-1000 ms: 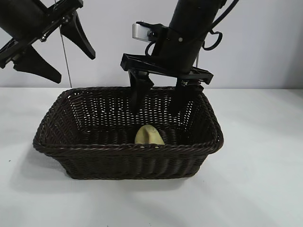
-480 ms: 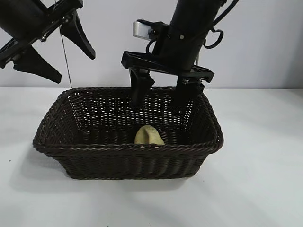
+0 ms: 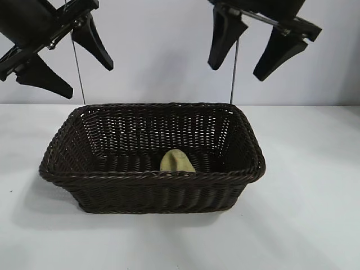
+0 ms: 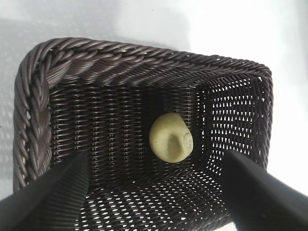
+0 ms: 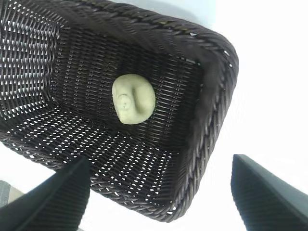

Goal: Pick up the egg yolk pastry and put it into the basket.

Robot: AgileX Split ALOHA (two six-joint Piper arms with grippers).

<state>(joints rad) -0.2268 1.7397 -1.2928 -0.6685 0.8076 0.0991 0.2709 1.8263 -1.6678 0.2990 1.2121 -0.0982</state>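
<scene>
A: Wicker status: does the basket (image 3: pixel 152 183) contain the item?

B: Yes. The egg yolk pastry (image 3: pixel 177 161) rests on the basket floor, near the front wall in the exterior view, free of any contact. Placement appears complete; what is left, at most, is parking the arms.

A: Right gripper (image 3: pixel 247 48) condition?

B: Fingers spread wide, holding nothing. It hangs high above the basket's right rear corner, with the pastry well below and apart.

A: Left gripper (image 3: pixel 62 59)?

B: Also wide open and empty, raised above the table to the basket's left.
</scene>
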